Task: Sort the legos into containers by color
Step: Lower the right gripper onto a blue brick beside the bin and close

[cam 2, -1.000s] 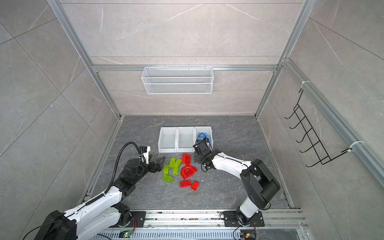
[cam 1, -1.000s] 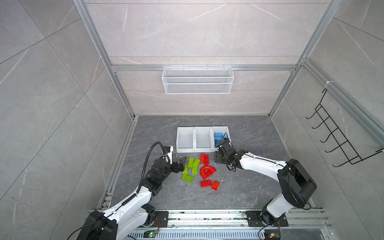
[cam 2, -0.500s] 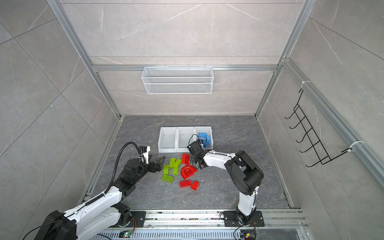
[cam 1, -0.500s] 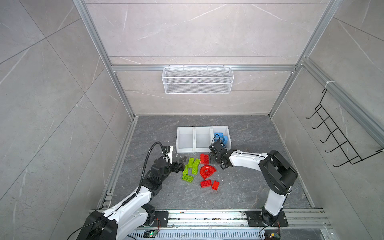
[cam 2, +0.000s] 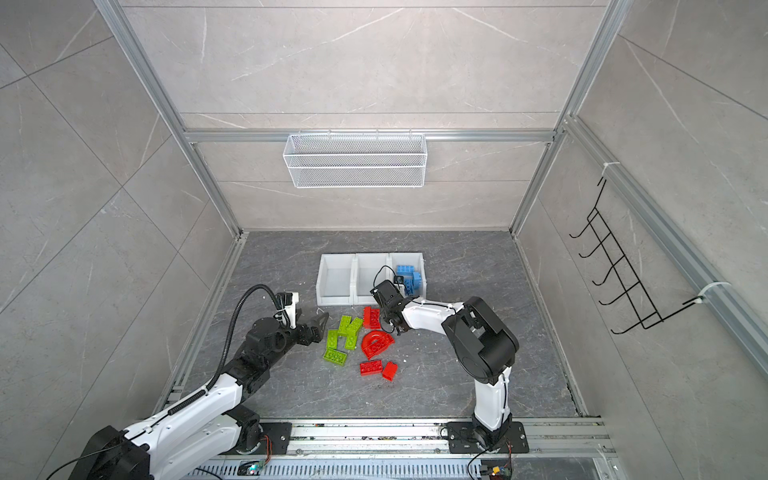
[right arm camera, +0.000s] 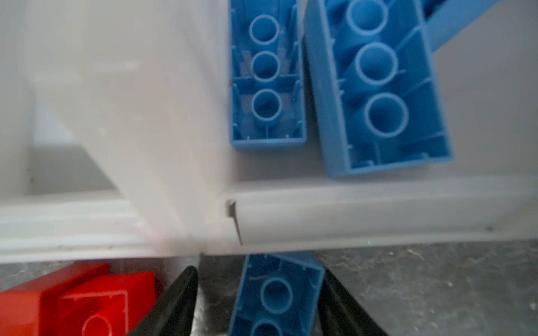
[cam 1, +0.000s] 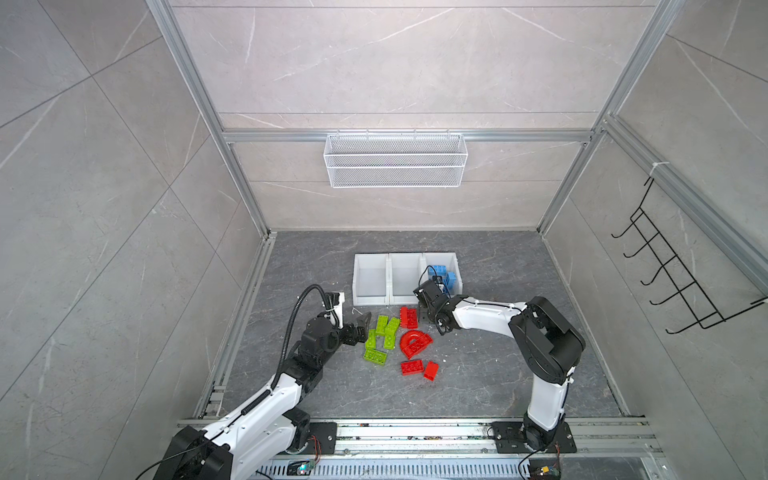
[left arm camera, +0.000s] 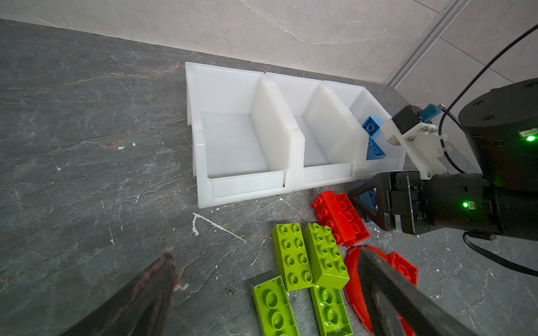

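Entry: one blue brick [right arm camera: 276,293], which we log on the floor [cam 1: 478,374] just in front of the white bins [left arm camera: 247,186], by the wall between the middle and right-end bins.

- The right gripper [right arm camera: 259,272] has its jaws partly open. They straddle that brick, with a gap showing beside one finger.
- The left gripper [cam 1: 360,328] is spread wide and holds nothing. It hovers in front of the bins, over the green bricks [cam 1: 384,332].
- More blue bricks [cam 1: 440,276] lie inside the right-end bin.
- The red bricks [cam 1: 409,318] lie in front of the bins.

The left arm [cam 1: 266,411] and right arm [cam 1: 486,318] are made of white links and black joints. A ribbed black cable [cam 1: 289,332] is carried by the left.
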Motion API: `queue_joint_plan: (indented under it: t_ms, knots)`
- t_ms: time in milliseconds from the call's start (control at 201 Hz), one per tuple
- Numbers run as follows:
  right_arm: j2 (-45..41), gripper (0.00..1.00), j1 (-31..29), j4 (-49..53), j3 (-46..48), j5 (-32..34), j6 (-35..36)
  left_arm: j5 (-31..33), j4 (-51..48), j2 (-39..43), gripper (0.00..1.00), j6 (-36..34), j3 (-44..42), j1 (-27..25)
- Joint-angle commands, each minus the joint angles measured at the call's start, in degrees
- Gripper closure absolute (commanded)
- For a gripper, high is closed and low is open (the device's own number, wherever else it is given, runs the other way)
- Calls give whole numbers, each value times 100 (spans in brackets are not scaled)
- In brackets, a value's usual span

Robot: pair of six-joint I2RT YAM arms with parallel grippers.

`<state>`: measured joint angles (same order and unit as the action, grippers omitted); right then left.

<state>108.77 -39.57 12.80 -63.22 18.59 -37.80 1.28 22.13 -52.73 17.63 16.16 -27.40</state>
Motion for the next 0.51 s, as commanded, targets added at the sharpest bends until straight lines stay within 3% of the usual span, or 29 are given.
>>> queue_joint_plan:
  t_ms: [0, 284, 503]
  knots:
    - [-67, 38, -8, 307, 248, 173, -69, 113, 103, 52, 0, -178, 116, -8]
    - [-599, 57, -7, -130, 881, 82, -63, 91, 96, 44, 0, -128, 127, -4]
    - [-732, 65, 2, 52, 665, 218, 111, 158, 101, 140, 0, -128, 71, -10]
